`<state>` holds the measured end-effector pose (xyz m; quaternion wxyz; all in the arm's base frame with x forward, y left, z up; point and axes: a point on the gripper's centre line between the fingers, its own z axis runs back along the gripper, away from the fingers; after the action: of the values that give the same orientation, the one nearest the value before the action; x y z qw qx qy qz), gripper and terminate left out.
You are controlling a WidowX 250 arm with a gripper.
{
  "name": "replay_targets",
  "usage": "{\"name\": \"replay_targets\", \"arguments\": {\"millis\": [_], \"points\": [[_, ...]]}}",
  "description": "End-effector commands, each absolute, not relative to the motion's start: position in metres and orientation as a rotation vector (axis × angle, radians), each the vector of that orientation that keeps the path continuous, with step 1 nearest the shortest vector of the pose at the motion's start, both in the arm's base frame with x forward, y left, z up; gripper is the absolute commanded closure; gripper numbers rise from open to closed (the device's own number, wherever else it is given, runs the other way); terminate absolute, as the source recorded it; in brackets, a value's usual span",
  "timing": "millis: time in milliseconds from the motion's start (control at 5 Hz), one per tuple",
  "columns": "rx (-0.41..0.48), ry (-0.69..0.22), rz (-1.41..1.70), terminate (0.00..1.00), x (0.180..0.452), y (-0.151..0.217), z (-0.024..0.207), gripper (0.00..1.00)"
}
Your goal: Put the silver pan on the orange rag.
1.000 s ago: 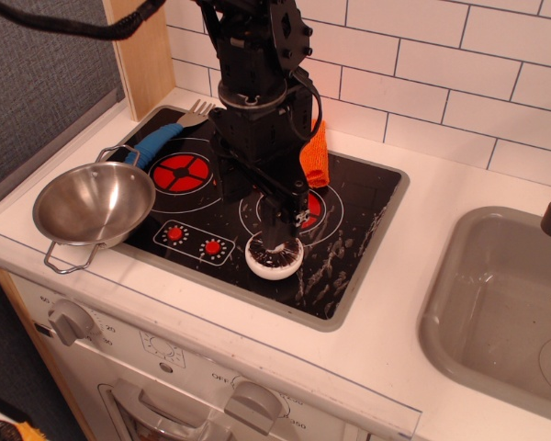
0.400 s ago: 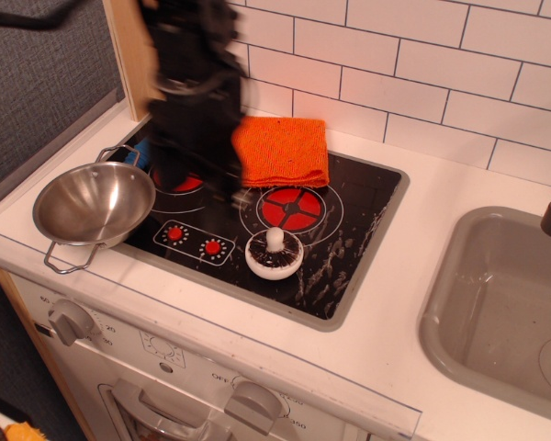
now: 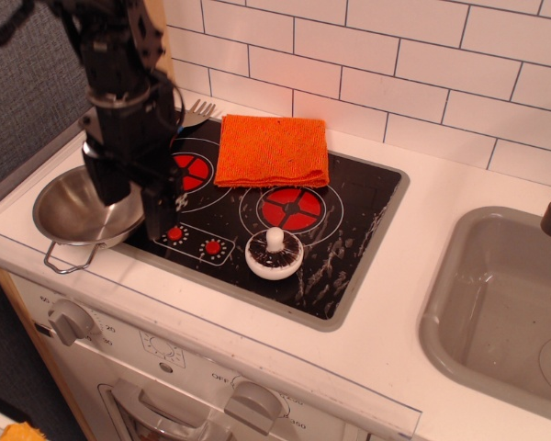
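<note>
Writing: the front panel below the stove top (image 3: 349, 266) carries small print near the knobs (image 3: 71, 320); "OFF" can be made out beside the middle knob and what looks like "350" lower right of it. "60", "20" and "30" can be read around the left knob. The rest is too small to read. No brand mark legible.

Change since the earlier frames: the gripper (image 3: 133, 197) has moved left across the stove, from over the white knobbed piece (image 3: 274, 254) a second ago to the left edge of the stove top now. The orange rag (image 3: 273, 150), then mostly hidden behind the arm, shows in full. The silver pan (image 3: 78, 209), the white knobbed piece and the rag lie where they did.

Fingers (image 3: 159, 209): two dark fingers point down and stand apart, released, with nothing between them that can be seen. One finger is over or inside the pan's right side; the other is just right of the rim, over the black glass near the small red dial marks (image 3: 175, 233). Whether either touches the rim cannot be told.

Silver pan: directly under and left of the fingers, on the white counter (image 3: 459, 197) at the stove's left edge, upright, one wire handle (image 3: 62, 260) toward the front.

Orange rag: up and right of the fingers, well apart from them, flat on the rear of the stove top. A fork's tines (image 3: 198, 111) show just left of it, behind the arm.
</note>
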<state>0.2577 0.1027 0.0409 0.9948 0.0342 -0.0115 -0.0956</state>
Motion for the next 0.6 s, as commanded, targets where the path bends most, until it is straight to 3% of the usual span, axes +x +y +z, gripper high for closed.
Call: {"name": "replay_targets", "arguments": {"millis": [0, 200, 400], "points": [[0.071, 0.029, -0.197, 0.0, 0.273, 0.109, 0.001, 0.0], [0.08, 0.016, -0.198, 0.0, 0.271, 0.108, 0.003, 1.0], [0.082, -0.003, -0.204, 0.0, 0.269, 0.105, 0.013, 1.0]]}}
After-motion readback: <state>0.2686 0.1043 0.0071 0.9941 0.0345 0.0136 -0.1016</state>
